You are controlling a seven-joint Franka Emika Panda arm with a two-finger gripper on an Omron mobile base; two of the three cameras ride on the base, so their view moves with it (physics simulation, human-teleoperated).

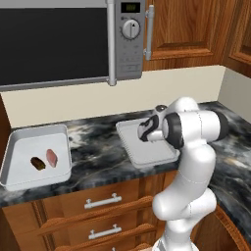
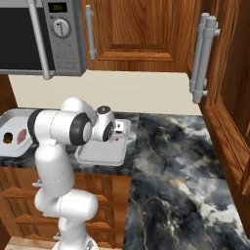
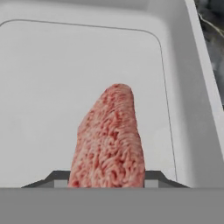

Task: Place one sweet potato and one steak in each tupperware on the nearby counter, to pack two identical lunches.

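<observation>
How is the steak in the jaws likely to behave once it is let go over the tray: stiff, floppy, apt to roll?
The steak sticks straight out from the shut jaws without drooping, so it probably handles as a stiff slab. Flat rather than round, it should settle on a face, not roll. The tupperware floor beneath it looks smooth, so it may slide a little on landing.

We note two white-grey tupperware trays on the marbled counter. Left tupperware holds a dark brown sweet potato beside a pink steak. A second steak, pink and streaked, hangs over the right tupperware.
</observation>
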